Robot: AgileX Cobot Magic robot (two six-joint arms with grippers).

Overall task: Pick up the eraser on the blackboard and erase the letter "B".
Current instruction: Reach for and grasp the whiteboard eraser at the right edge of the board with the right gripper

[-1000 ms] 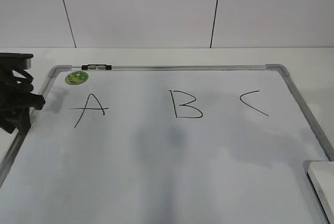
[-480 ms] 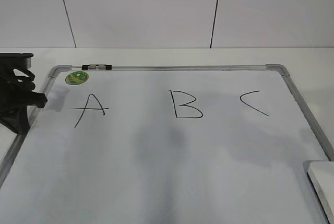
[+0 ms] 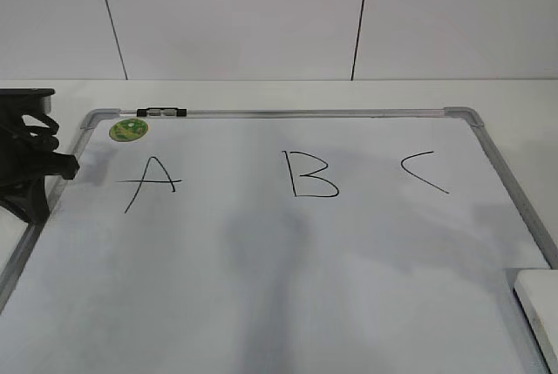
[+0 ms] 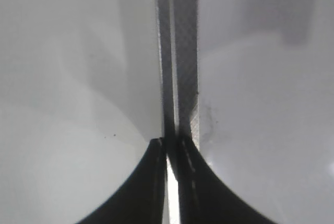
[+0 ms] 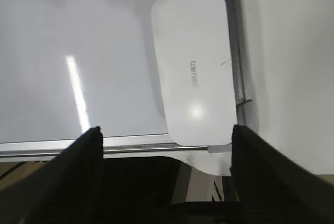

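Note:
The blackboard (image 3: 305,114) is a white board with a silver-grey frame and lies flat on the table. The letter "B" (image 3: 311,174) is drawn in black at its middle, between an "A" (image 3: 150,182) and a "C" (image 3: 425,172). The white eraser (image 3: 537,308) lies on the board's near right corner, cut off by the picture's edge. The right wrist view shows the whole eraser (image 5: 193,67) with a grey logo. My right gripper (image 5: 166,141) is open and empty above the board's edge, short of the eraser. My left gripper (image 3: 35,178) is shut and empty over the board's left frame (image 4: 180,51).
A green round sticker (image 3: 128,129) and a small black-and-clear clip (image 3: 161,112) sit at the board's far left corner. A white wall stands behind the table. A dark shadow lies on the board below the "B".
My left gripper has closed at the board's left edge. The shadow on the lower middle of the board has grown darker and longer.

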